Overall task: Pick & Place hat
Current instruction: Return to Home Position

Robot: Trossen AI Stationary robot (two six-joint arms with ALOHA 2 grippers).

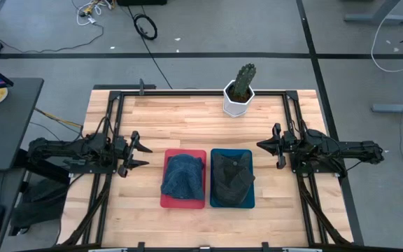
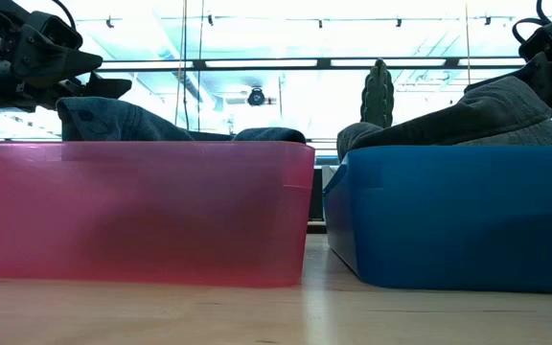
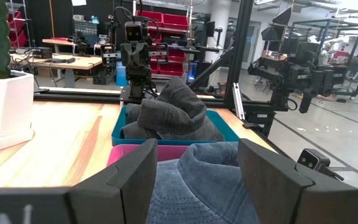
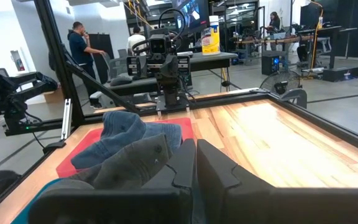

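A blue denim hat (image 1: 183,176) lies crumpled in a red bin (image 1: 184,204). A dark grey hat (image 1: 231,178) lies in the blue bin (image 1: 214,203) right beside it. My left gripper (image 1: 145,155) hovers open just left of the red bin; in its wrist view its fingers (image 3: 197,162) stand either side of the blue hat (image 3: 197,186) without touching it. My right gripper (image 1: 259,145) is shut, right of the blue bin near its far corner. Its wrist view (image 4: 196,149) looks over the grey hat (image 4: 135,165) to the blue hat (image 4: 123,137).
A cactus in a white pot (image 1: 239,94) stands at the table's far edge, behind the bins. Black frame rails (image 1: 117,126) run along the table's left, right and far sides. Bare wood lies between the bins and the pot. People stand in the room beyond (image 4: 79,43).
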